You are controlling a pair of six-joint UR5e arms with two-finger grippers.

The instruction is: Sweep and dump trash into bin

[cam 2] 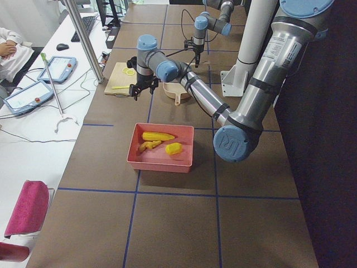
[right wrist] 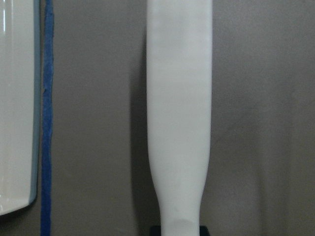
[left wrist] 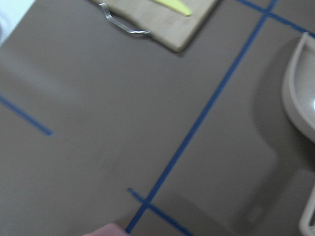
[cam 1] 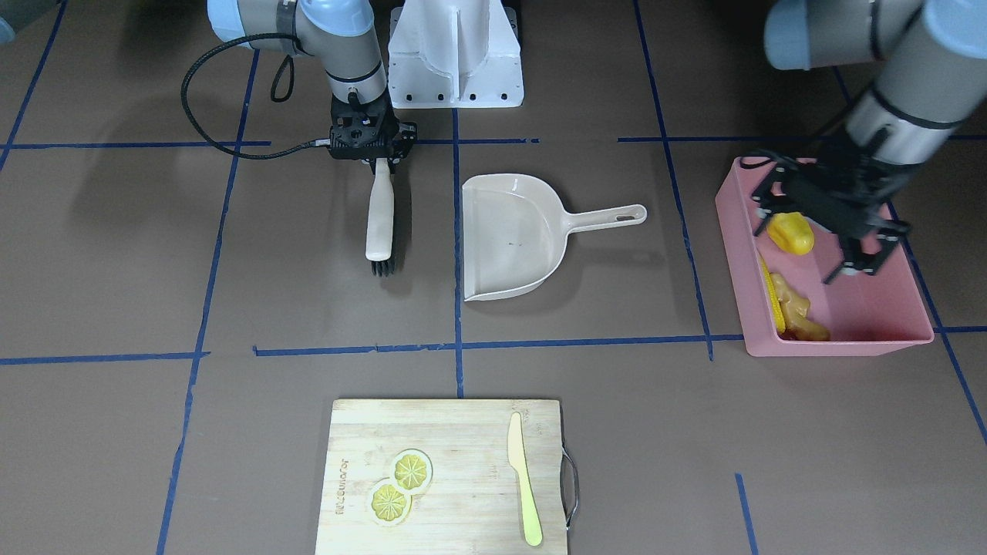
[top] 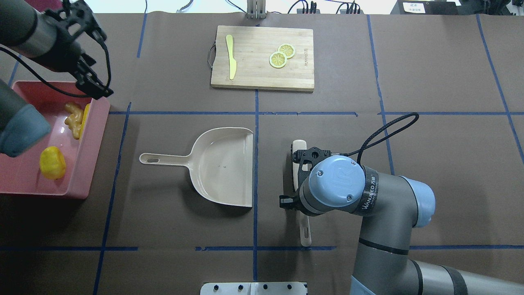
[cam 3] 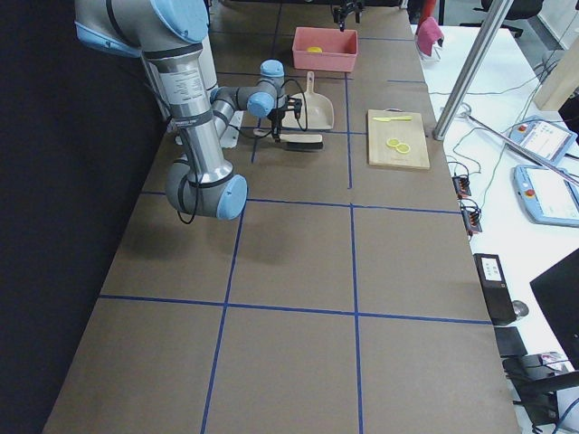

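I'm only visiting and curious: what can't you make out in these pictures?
- Corn cob: half hidden by the bin wall, front view.
- Dustpan: blurred and cut off, left wrist view.

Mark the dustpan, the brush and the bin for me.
dustpan (cam 1: 513, 239): exterior front-facing view, on the bare floor of the pan.
brush (cam 1: 379, 220): exterior front-facing view, on the pale handle, above the dark bristles.
bin (cam 1: 840, 344): exterior front-facing view, on the outer pink wall nearest the camera.
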